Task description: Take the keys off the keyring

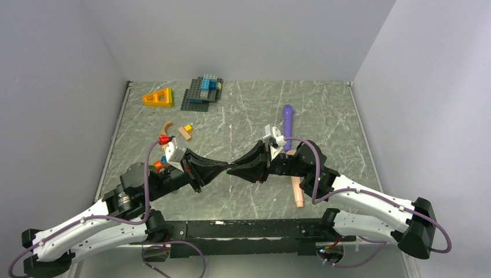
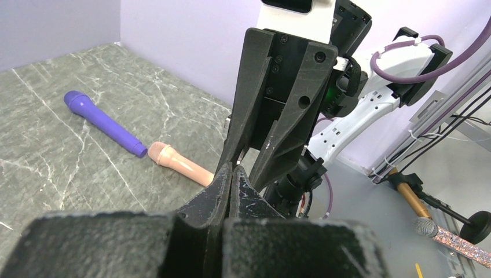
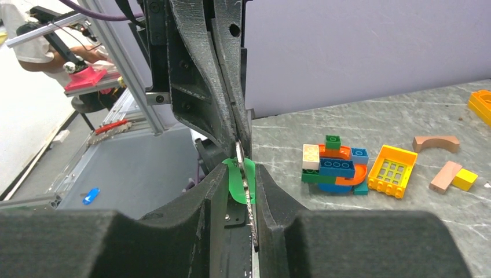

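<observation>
Microphone in pink lies nearest on the counter, beside the right arm. Just past it the two arms meet tip to tip above the middle. Right claw is still part open around the green key's head, and a thin silvery metal strip stands edge-on against it; ring or key, I cannot tell. Left claw is pressed together on that strip's top. Further back lies a purple microphone, then loose bricks, and a brick stack at the far edge.
</observation>
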